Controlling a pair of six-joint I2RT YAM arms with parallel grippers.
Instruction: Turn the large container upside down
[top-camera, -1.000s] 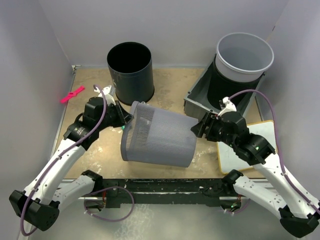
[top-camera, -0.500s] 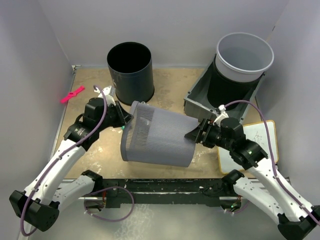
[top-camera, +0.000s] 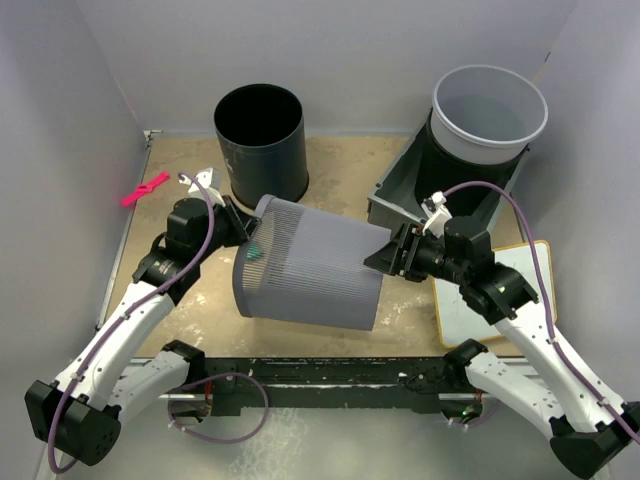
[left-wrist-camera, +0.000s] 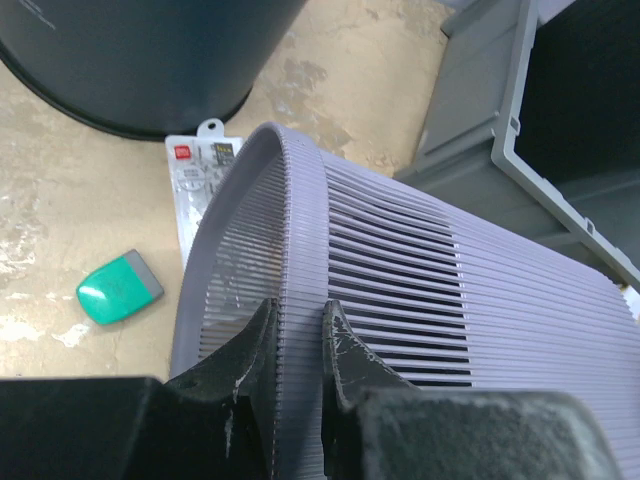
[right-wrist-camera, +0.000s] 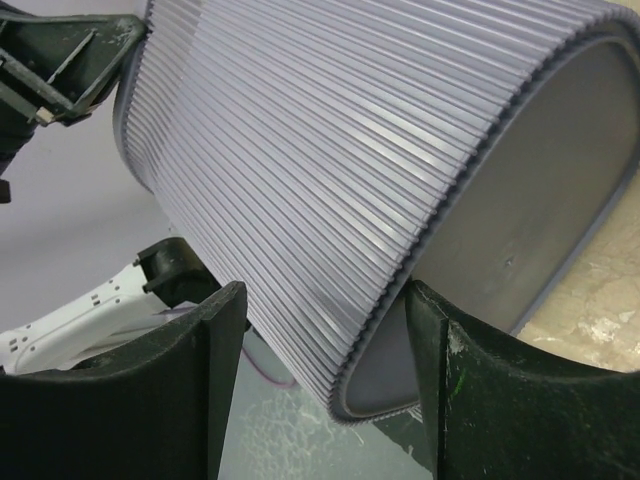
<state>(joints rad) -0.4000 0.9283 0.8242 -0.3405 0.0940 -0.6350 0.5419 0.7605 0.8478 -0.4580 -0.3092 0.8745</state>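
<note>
Inspector: Desk (top-camera: 350, 165) condition and enclosure?

Technician: Tan sheet, worn, with pale scuffs and white smears toward the near edge. Plain pale grey walls (top-camera: 350, 50) close the left, far and right sides. A black rail (top-camera: 320, 385) runs along the near edge between the arm bases.

Inspector: Location of the large container (top-camera: 305, 270)?

Technician: Centre of the desk, on its side. The mouth faces left and the closed base faces right. Whether it bears on the desk cannot be told.

Inspector: State of each arm's grasping part?

Technician: The left end effector (left-wrist-camera: 298, 310) has its fingers nearly together, clamped on the mouth rim, one finger inside the ribbed wall and one outside. The right end effector (right-wrist-camera: 325, 300) has its fingers wide apart, astride the base edge, one beside the ribbed wall and one in front of the base face. Whether they press on it cannot be told.

Inspector: Other items?

Technician: A black round bin (top-camera: 260, 140) stands upright at the far edge, just behind the mouth rim. A grey tote (top-camera: 395, 190) at far right holds a dark bin (top-camera: 450, 175) with a pale grey tub (top-camera: 490, 110) nested on top. A white board (top-camera: 455, 320) lies flat at the right edge, partly under the right arm. A pink object (top-camera: 145, 188) sits by the left wall. A teal item (left-wrist-camera: 118, 288) and a clear packet (left-wrist-camera: 195, 190) lie on the desk beside the mouth rim.
</note>
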